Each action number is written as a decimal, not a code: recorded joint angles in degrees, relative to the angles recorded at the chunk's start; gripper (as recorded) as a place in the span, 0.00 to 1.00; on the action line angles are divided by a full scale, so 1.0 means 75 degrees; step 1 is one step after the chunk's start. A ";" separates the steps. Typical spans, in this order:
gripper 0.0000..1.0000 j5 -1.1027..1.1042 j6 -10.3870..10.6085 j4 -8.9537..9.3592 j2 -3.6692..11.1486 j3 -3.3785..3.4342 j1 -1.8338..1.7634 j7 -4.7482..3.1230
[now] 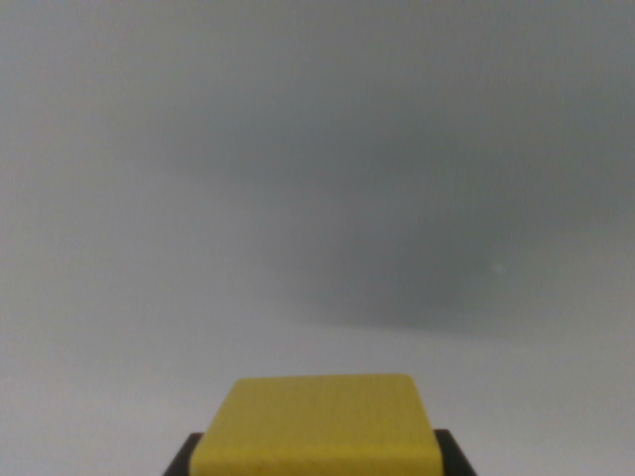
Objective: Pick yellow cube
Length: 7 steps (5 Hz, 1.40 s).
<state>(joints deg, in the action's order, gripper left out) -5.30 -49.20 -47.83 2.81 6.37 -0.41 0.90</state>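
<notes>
A: Where is the yellow cube (316, 424) sitting?
B: At the near edge, centred, with dark tool (316, 458) parts showing at both lower corners.
A: Is the tool gripping it?
B: Yes. A blurry grey surface (149, 248) is filling everything beyond.

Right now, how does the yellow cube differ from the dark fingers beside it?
The yellow cube is bright and fills the bottom centre; the fingers are near black, only slivers at its lower corners. The cube's top face shows whole; the fingers are mostly hidden. Both are cut off by the bottom edge.
</notes>
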 joint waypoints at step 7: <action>1.00 -0.0002 -0.1424 -0.0720 -0.0707 -0.0026 0.0019 0.0055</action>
<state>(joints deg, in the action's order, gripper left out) -5.31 -59.88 -53.23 -2.50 6.17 -0.26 1.31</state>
